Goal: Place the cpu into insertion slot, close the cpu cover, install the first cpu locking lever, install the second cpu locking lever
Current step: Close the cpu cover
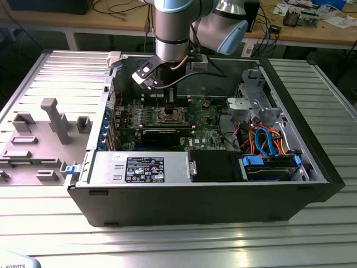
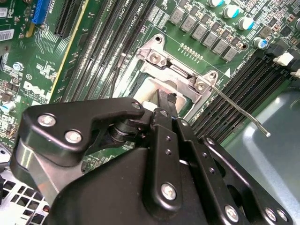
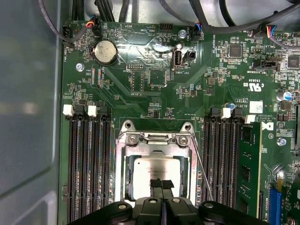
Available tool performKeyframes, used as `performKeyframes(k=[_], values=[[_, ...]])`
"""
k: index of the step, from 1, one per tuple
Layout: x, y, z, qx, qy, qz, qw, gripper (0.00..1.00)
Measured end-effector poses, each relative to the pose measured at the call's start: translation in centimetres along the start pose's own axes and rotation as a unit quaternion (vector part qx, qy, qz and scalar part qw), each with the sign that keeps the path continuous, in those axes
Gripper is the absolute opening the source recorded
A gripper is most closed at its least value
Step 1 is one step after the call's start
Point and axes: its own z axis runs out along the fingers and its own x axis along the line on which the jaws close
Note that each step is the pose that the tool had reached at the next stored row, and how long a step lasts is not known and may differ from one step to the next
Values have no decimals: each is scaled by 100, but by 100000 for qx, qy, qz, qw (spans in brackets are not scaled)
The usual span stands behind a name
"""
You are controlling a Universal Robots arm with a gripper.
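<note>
Exterior view angled down into computer case (image 1: 195, 206), both wrist views close above insertion slot (image 3: 125, 178) (image 2: 140, 70)

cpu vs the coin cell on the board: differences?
The cpu is square, the coin cell round. The cpu is larger than the coin cell. The cpu lies between the memory slots; the coin cell sits apart from them, near a cable connector. Both are flat and silvery.

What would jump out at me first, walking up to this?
The big robot arm reaching down into an open computer case catches the eye first. Its black claw, fingers together, sits right over the shiny cpu on the green board. A thin wire lever sticks out beside the chip's socket.
</note>
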Motion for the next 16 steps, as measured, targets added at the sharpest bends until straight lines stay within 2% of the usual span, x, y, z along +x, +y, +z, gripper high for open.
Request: performKeyframes(k=[16], values=[[-1, 35, 0, 1, -2, 2, 100000, 11]])
